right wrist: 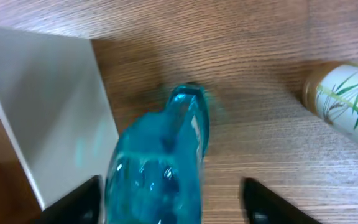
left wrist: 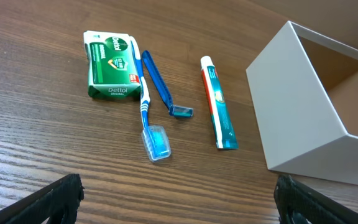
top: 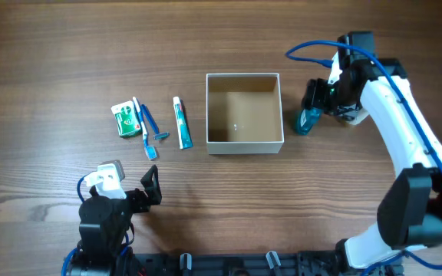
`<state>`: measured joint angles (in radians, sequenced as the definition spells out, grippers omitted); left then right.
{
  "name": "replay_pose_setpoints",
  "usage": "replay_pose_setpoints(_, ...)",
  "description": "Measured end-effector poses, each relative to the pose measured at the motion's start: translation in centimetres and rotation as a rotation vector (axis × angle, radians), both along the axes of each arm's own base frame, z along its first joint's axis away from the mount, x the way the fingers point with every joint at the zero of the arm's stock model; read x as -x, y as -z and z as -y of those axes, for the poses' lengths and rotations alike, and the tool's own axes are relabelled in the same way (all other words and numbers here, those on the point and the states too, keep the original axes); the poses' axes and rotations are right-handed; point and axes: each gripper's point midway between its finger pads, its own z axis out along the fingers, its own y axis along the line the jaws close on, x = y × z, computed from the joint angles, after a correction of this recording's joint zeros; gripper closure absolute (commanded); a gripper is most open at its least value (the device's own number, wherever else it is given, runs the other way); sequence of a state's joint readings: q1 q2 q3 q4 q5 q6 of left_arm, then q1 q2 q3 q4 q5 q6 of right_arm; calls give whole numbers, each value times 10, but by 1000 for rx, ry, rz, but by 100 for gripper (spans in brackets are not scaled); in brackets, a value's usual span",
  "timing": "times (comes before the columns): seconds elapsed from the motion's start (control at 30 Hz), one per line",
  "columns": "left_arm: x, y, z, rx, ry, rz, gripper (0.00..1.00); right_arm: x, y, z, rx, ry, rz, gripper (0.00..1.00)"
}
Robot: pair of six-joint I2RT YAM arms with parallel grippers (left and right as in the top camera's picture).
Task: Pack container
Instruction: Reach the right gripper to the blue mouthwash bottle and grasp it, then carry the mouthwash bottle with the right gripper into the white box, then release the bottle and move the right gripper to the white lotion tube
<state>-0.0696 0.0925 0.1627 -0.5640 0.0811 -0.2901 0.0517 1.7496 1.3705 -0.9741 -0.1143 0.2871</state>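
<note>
Tabletop (top: 52,61): blue bottle (right wrist: 160,168) between right jaws, beside container (right wrist: 48,106)

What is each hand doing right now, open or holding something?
Left hand: open, holding nothing.
Right hand: open, straddling the blue bottle, not clamped on it.

Soap box (left wrist: 110,65) lying on table (left wrist: 30,137), toothbrush (left wrist: 145,102) resting across its edge, razor (left wrist: 161,84) just beside, toothpaste (left wrist: 219,106) lying apart; blue bottle (right wrist: 160,168) sitting near bamboo-print bottle (right wrist: 347,102)

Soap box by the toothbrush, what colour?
The soap box is green with white lettering; clearest in left wrist view.
</note>
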Motion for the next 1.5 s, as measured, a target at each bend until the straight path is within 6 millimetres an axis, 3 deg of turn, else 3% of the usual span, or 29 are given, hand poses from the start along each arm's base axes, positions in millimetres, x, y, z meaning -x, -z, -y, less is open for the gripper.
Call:
replay_pose_setpoints(0.07,0,0,0,0,0,0,0,-1,0,1,6,4,1,71)
replay_pose_setpoints(0.13,0,0,0,0,0,0,0,0,0,4,22,8,1,82)
replay_pose_setpoints(0.23,0,0,0,0,0,0,0,4,-3,4,31,7,-4,81)
replay_pose_setpoints(0.3,0,0,0,0,0,0,0,9,-18,-3,33,-13,29,80)
replay_pose_setpoints(0.4,0,0,0,0,0,0,0,25,-79,-25,30,-79,196,81)
replay_pose_setpoints(0.53,0,0,0,0,0,0,0,58,-192,-71,-11,-224,537,86)
replay_pose_setpoints(0.57,0,0,0,0,0,0,0,62,-208,-80,-29,-250,588,86)
replay_pose_setpoints(0.6,0,0,0,0,0,0,0,64,-211,-85,-35,-263,597,86)
replay_pose_setpoints(0.63,0,0,0,0,0,0,0,61,-205,-89,-31,-272,578,86)
replay_pose_setpoints(0.7,0,0,0,0,0,0,0,43,-172,-95,1,-278,482,85)
replay_pose_setpoints(0.83,0,0,0,0,0,0,0,-4,-69,-113,64,-293,256,80)
replay_pose_setpoints(0.93,0,0,0,0,0,0,0,-20,-32,-118,87,-294,208,74)
replay_pose_setpoints(0.97,0,0,0,0,0,0,0,-23,-28,-116,100,-290,205,73)
replay_pose_setpoints(1.0,0,0,0,0,0,0,0,-26,-27,-115,112,-286,213,64)
replay_pose_setpoints(1.03,0,0,0,0,0,0,0,-29,-27,-112,132,-278,223,42)
replay_pose_setpoints(1.07,0,0,0,0,0,0,0,-31,-26,-109,154,-273,226,28)
replay_pose_setpoints(1.13,0,0,0,-1,0,0,0,-34,-25,-107,177,-287,235,17)
replay_pose_setpoints(1.27,0,0,0,0,0,0,0,-23,-23,-102,196,-318,189,6)
replay_pose_setpoints(1.3,0,0,0,0,0,0,0,-19,-32,-100,191,-304,191,4)
replay_pose_setpoints(1.33,0,0,0,0,0,0,0,-18,-55,-100,176,-288,237,4)
replay_pose_setpoints(1.4,0,0,0,0,0,0,0,-14,-125,-96,135,-257,399,7)
replay_pose_setpoints(1.43,0,0,0,0,0,0,0,-9,-159,-88,117,-230,476,7)
replay_pose_setpoints(1.5,0,0,0,0,0,0,0,9,-215,-48,110,-128,597,7)
